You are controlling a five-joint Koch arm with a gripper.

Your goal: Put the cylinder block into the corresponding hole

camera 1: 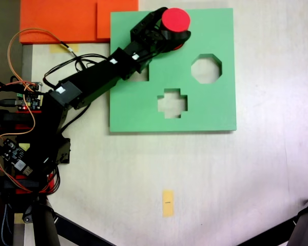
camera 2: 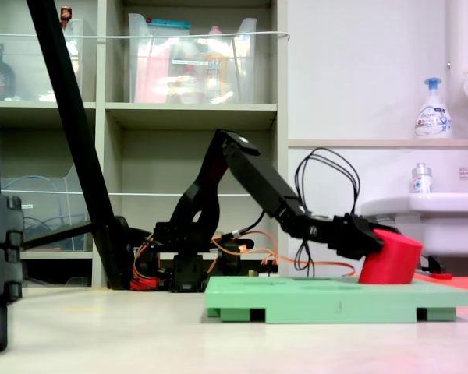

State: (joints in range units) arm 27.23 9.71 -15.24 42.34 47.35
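No legible writing on the pump bottle [camera 2: 431,108] by the sink [camera 2: 421,210]. One red cylinder block [camera 1: 175,20], tilted, lower edge on the green board [camera 1: 215,110] near its far edge in a fixed view [camera 2: 390,257]. Clamped by the tool [camera 1: 170,38] at the sides. Three cutouts in plain sight: octagonal [camera 1: 206,68], cross-shaped [camera 1: 172,102], another partly under the arm [camera 1: 139,75]. Circular hole not discernible. One orange sheet [camera 1: 56,20] on the surface [camera 1: 246,174], beside one yellow tape strip [camera 1: 168,203].

Orange foam sheet [camera 1: 66,20] lies at the bench's [camera 1: 256,169] top-left in a fixed view. Yellow tape strip [camera 1: 168,203] on the bench. Shelving unit [camera 2: 195,117] holds clear bins. Soap bottle [camera 2: 432,109] stands above the sink [camera 2: 421,210].
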